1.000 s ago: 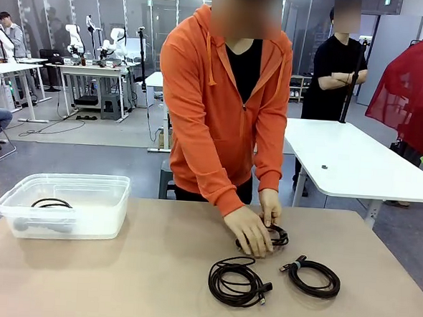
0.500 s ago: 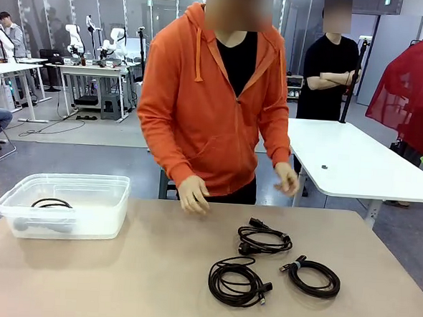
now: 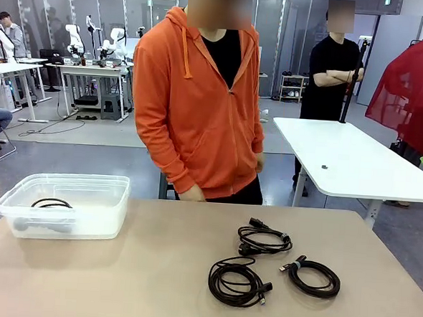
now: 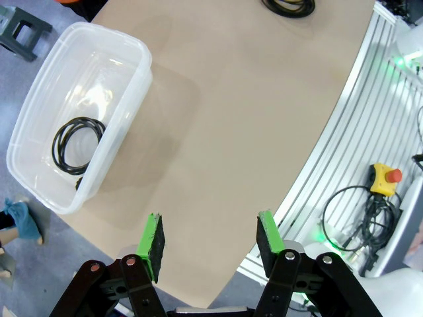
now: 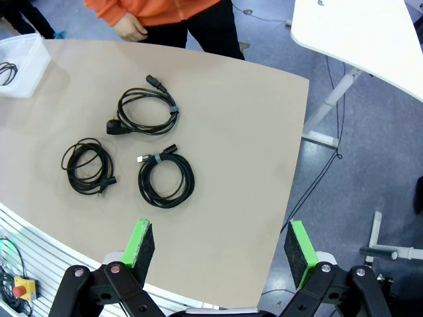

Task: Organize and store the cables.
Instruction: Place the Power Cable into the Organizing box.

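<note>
Three cables (image 5: pixel 87 166) are laid loose on the table (image 3: pixel 133 269), each wound into a round coil so that it can be lifted as one bundle: the far coil (image 3: pixel 264 241), ended by a heavier plug, the near coil (image 3: pixel 238 281) and the rightmost coil (image 3: pixel 313 275). They are set close together yet apart, none overlapping, toward the robot's right side, which would allow each to be picked singly. A fourth coil (image 3: pixel 51 203) is already lying flat on the floor of the clear bin (image 3: pixel 112 195), which is placed at the robot's left end of the table, well apart from the loose three. No lid is seen on the bin, presumably so that coils can be lowered in from above.

The left gripper (image 4: pixel 210 234) is held high above the table's near edge, with the bin ahead and off to one side. Its jaws are partly open and nothing is caught between the green pads. The right gripper (image 5: pixel 219 243) is likewise held aloft, jaws spread and empty, with the three loose coils laid out below and ahead of it.

The person is stood at the far edge with a hand (image 5: pixel 132 28) kept clear of the tabletop, so the work area is free. One coil of four is judged stored, and the rightmost coil, lying nearest the right gripper, is judged the natural first pick
</note>
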`<action>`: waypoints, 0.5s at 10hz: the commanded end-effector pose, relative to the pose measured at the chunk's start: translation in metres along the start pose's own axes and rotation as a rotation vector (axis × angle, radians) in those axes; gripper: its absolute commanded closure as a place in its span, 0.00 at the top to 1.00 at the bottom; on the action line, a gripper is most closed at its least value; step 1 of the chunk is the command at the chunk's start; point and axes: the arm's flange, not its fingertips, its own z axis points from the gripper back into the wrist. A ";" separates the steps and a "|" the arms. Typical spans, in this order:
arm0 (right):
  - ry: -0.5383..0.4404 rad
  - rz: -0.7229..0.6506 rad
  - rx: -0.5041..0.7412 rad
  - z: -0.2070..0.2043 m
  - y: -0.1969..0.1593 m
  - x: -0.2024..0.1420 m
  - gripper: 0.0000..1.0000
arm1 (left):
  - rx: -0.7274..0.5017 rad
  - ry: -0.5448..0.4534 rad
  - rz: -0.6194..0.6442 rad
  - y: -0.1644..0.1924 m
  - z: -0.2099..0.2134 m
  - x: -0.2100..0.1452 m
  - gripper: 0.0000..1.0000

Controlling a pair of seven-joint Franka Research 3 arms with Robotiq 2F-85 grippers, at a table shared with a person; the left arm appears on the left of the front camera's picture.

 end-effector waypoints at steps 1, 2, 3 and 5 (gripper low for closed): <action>0.075 -0.049 -0.024 -0.020 0.008 0.023 1.00 | 0.013 0.006 0.011 0.000 0.002 0.001 0.71; 0.118 -0.064 -0.051 -0.035 0.018 0.035 1.00 | 0.013 0.006 0.011 0.000 0.002 0.001 0.71; 0.167 -0.061 -0.062 -0.052 0.026 0.044 1.00 | 0.013 0.006 0.011 0.000 0.002 0.001 0.71; 0.218 -0.090 -0.134 -0.092 0.041 0.054 1.00 | 0.013 0.006 0.011 0.000 0.002 0.001 0.71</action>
